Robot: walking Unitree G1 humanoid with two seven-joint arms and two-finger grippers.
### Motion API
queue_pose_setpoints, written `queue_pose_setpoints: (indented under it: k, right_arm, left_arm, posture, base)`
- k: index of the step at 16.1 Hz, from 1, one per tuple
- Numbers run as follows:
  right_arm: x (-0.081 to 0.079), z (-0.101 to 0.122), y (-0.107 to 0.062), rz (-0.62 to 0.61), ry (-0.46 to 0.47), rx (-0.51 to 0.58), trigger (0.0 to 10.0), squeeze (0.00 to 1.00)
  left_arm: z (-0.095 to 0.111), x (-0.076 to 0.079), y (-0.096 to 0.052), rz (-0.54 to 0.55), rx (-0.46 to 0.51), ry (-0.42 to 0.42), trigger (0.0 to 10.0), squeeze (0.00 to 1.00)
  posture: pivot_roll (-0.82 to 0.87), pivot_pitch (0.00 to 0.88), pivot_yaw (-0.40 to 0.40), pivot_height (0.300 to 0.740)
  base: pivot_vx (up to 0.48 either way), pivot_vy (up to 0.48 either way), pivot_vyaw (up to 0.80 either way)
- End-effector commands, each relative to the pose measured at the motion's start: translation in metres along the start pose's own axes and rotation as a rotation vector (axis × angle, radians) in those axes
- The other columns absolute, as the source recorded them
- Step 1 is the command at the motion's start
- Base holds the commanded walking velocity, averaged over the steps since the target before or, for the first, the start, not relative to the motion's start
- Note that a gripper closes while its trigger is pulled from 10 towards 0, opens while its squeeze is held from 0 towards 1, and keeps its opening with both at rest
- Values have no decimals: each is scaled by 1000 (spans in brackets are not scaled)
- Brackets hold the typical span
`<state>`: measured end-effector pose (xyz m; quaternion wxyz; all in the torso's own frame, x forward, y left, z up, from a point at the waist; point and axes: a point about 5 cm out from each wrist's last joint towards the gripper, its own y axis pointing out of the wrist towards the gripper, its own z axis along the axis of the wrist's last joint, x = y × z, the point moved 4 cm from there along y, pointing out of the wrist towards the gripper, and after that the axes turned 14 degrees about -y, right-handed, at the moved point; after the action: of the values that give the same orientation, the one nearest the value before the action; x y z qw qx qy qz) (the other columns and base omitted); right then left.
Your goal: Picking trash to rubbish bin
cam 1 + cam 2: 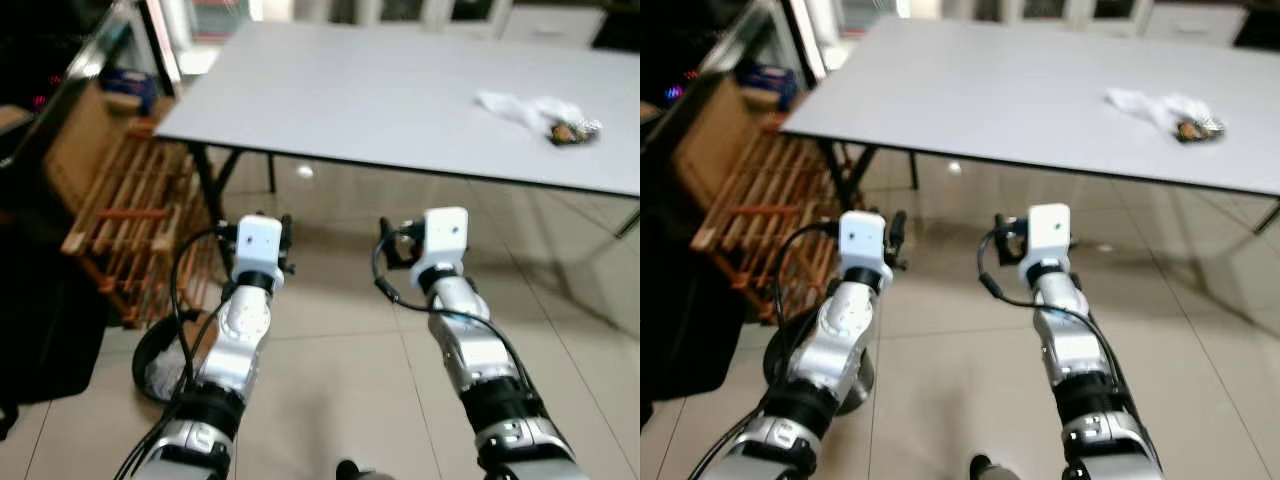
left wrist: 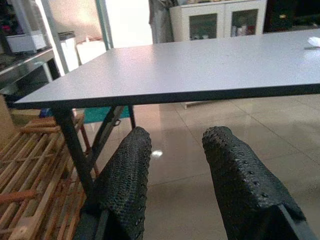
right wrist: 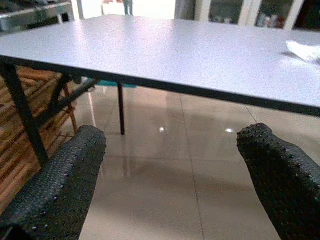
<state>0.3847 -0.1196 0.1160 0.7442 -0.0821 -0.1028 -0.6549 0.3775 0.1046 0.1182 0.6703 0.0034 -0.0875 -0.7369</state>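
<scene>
The trash, a crumpled white wrapper with a dark bit (image 1: 541, 115), lies on the far right part of the grey table (image 1: 380, 90). A round black rubbish bin (image 1: 157, 366) stands on the floor at my lower left, partly hidden by my left arm. Both arms are held forward short of the table's near edge. My left gripper (image 2: 177, 135) is open with nothing between its fingers and points level toward the table. My right gripper (image 3: 175, 132) is open wide and empty, facing the table edge; the white wrapper (image 3: 305, 50) lies far off on the tabletop.
A wooden slatted rack (image 1: 130, 225) and a cardboard sheet (image 1: 75, 140) lean at the left beside the black table legs (image 1: 205, 190). Glossy tiled floor (image 1: 340, 340) spreads under and before the table. White cabinets (image 2: 220, 22) stand behind the table.
</scene>
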Motion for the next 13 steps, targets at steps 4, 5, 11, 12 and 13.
queue_pose_setpoints:
  k: [4, 5, 11, 12, 13]
  right_arm:
    - [-6, 0, 0, 11, 5, -2, 10000, 0]
    - [-5, 0, 0, 11, 5, -2, 10000, 0]
    - [-6, -1, 0, 16, 4, -3, 10000, 0]
    - [-6, -1, 0, 17, 3, -2, 10000, 0]
    - [-6, -1, 0, 18, 2, -2, 10000, 0]
  left_arm:
    - [-3, -4, -1, 11, -13, 5, 10000, 0]
    - [-3, -4, -1, 11, -12, 9, 10000, 0]
    - [-3, -5, -2, 15, -12, 29, 10000, 0]
    - [-4, -6, -2, 18, -12, 27, 10000, 0]
    - [-4, -6, -2, 21, -12, 25, 10000, 0]
  posture:
    - [-55, 74, 32, 740]
    - [-56, 75, 32, 740]
    - [-52, 76, 27, 740]
    - [-52, 77, 26, 740]
    - [-53, 76, 26, 740]
  base:
    - [0, 0, 0]
    - [0, 0, 0]
    - [0, -300, 0]
    - [0, -480, 0]
    - [0, -480, 0]
